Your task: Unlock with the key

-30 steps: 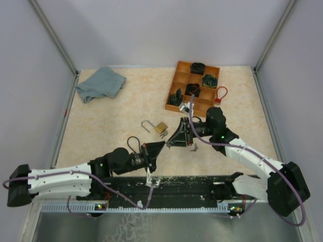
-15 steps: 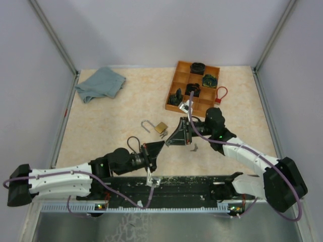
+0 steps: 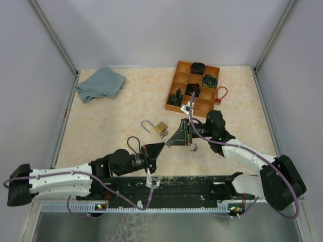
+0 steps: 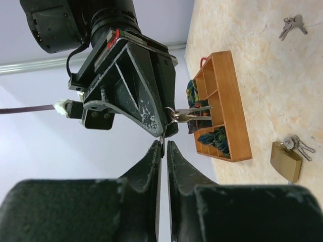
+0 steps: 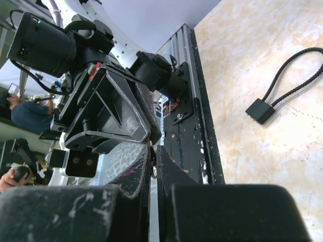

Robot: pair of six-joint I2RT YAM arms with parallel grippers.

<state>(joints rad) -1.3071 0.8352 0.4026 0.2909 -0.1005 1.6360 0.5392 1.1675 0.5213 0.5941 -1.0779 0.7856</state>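
Where the two arms reach in from the near edge of the table [image 3: 101, 126], we see their tips meeting nose to nose above the middle of the pale stone-patterned surface. The right gripper [image 5: 153, 154] has its fingers pressed together, clamped on a key [image 4: 192, 114]. From the left wrist camera, the key and its ring stick out sideways from the very tip of those fingers, held up in the air. The left gripper [image 4: 163, 147] points straight at that tip, almost touching it. Its fingers stand barely apart, with a thin slit of light between them, and we make out nothing inside the slit.

The padlock [image 3: 161, 127], brass coloured, lies flat on the table just beyond the two grippers, its metal loop stretched out to the left in the overhead view. A small bunch of keys [image 4: 299, 146] lies against the padlock body; we cannot tell whether one of them sits in the keyhole. More loose keys [image 3: 193, 146] lie on the table near the right gripper.

Farther back, on the right, sits a wooden tray [image 3: 205, 108] divided into compartments, several holding dark objects. A red loop lock [image 3: 220, 94] lies just beside the tray's right edge. A grey-blue cloth [image 3: 101, 83] is crumpled in the far left corner. A black cord loop [image 5: 260, 111] with a small block lies on the table near the left gripper.
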